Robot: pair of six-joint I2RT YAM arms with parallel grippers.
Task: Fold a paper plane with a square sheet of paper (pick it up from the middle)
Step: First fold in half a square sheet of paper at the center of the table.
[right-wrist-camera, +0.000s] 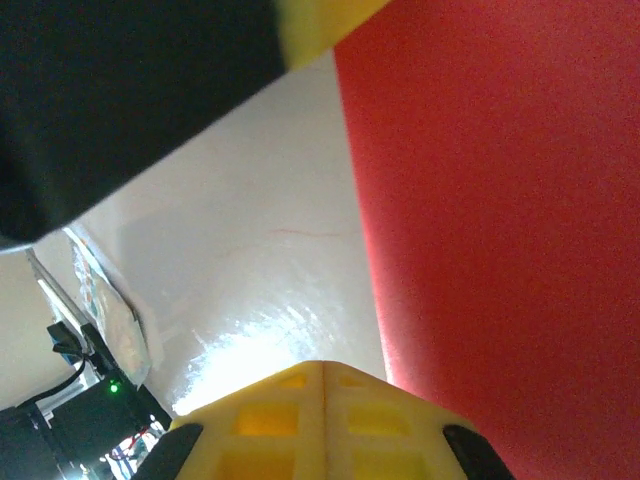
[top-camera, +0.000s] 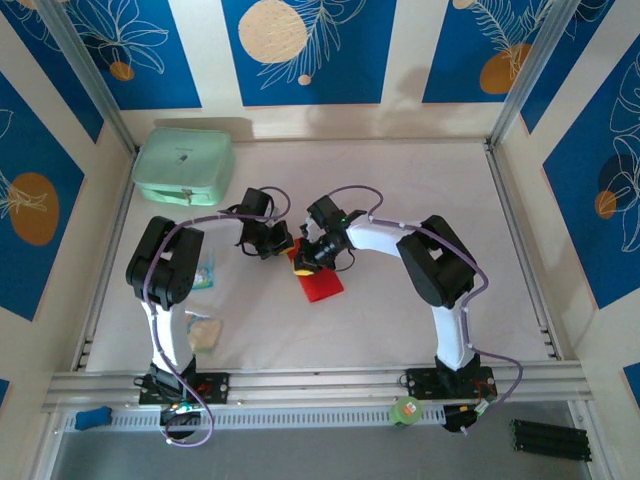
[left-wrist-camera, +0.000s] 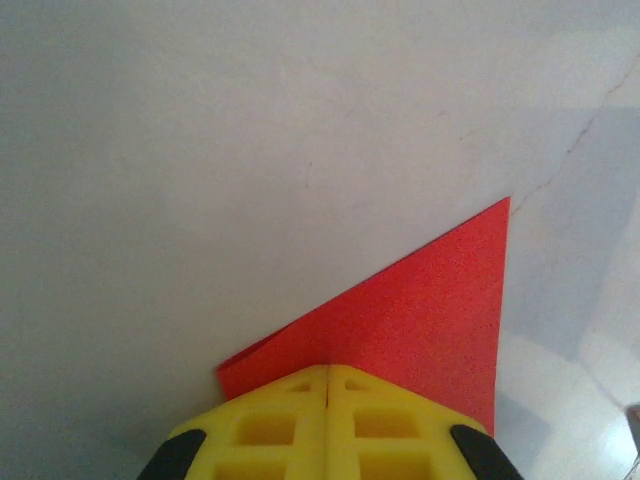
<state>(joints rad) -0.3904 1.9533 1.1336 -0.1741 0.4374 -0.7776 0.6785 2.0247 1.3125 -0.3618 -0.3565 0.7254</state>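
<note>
Thin bright red square sheet of paper [top-camera: 322, 284] was found lying near the middle of the white table [top-camera: 430, 190], between the ends of the two arms. In the left wrist view it [left-wrist-camera: 430, 320] was seen as a triangle with one sharp corner pointing away. A small second edge showed at its near left, so one layer was judged to be folded over another. No narrow dart shape was made out. The task was therefore judged to be at an early fold, with most of the creases and the finished paper plane left to be done.

The yellow fingers of the left gripper [left-wrist-camera: 327, 372] were seen pressed together with no gap, at the near edge of the red triangle. The right gripper [right-wrist-camera: 325, 368] was likewise closed tight, just beside the sheet's long edge [right-wrist-camera: 500, 250]. Whether paper was pinched between either pair could not be told, since the contact was cut off at the bottom of each wrist view.

From above, the sheet's far end was covered by the two grippers, so its full outline was hidden. Further out, a mint-green soft case [top-camera: 184, 166] and two pale packets [top-camera: 203, 330] were seen on the left, well apart from the paper.
</note>
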